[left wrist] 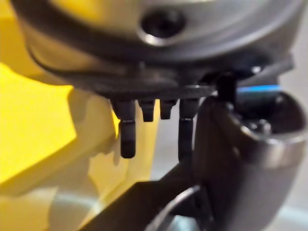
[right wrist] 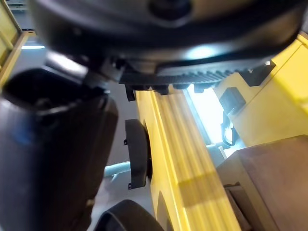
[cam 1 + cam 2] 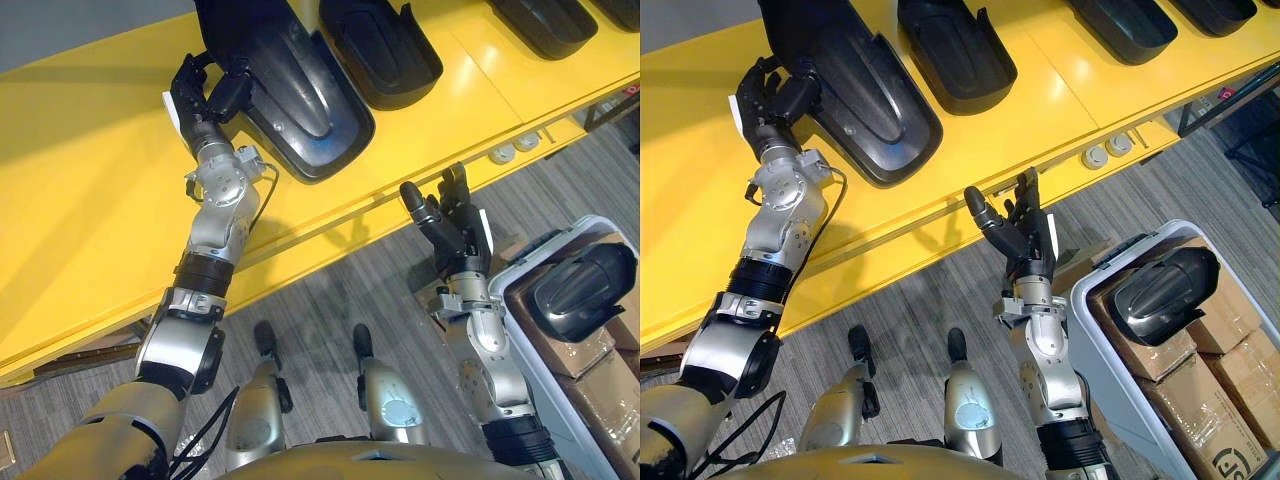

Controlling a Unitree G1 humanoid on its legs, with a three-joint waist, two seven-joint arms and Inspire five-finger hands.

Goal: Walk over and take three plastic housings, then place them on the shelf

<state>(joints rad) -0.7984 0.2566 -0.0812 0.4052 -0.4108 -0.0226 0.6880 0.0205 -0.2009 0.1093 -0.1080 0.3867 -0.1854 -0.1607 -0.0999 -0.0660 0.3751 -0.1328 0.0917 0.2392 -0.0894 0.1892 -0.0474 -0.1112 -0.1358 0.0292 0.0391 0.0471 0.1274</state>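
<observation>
shelf (image 3: 90, 180): 4 housings (image 3: 950, 45) in a row | left hand (image 3: 205, 95) opening on leftmost housing's (image 3: 300, 110) left end | right hand (image 3: 455, 225) released, empty, above floor | fifth housing (image 3: 1160, 290) in bin (image 3: 1115, 385), right

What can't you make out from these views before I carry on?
1. Hold of the left robot hand on the housing: the hand's back covers the contact in the eye views, and the left wrist view is blurred.
2. The far housings on the shelf: cut off by the eye views' top edge.
3. The bin: cut off by the right edge; boxes hide its bottom.
</observation>
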